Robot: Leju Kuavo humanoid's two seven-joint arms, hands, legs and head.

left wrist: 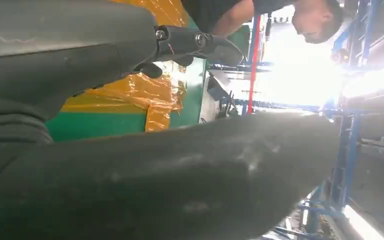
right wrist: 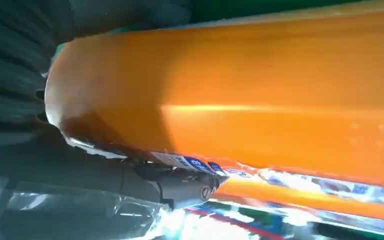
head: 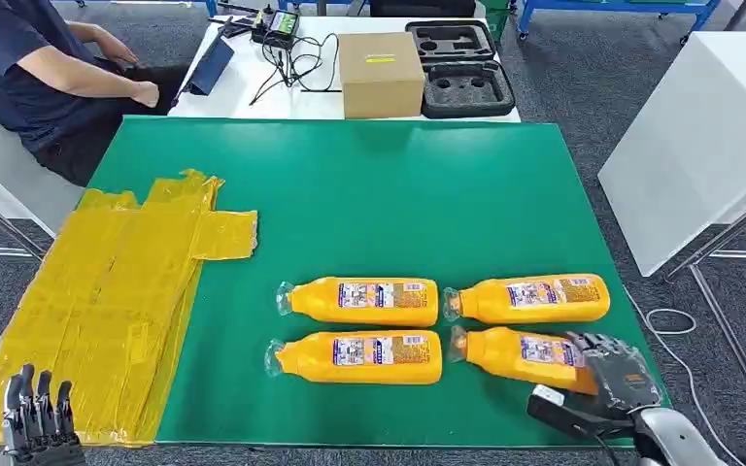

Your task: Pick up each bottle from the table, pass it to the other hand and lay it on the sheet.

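While the right hand [head: 610, 374] lies over the base end of the near-right bottle [head: 520, 355], fingers draped on it and thumb beneath, whether it truly grips I cannot tell; three other bottles [head: 364, 300] lie flat on the green worktop [head: 369, 194]; the left hand [head: 37, 417], fingers upright and spread, holds nothing above the yellow sheet [head: 107, 301].
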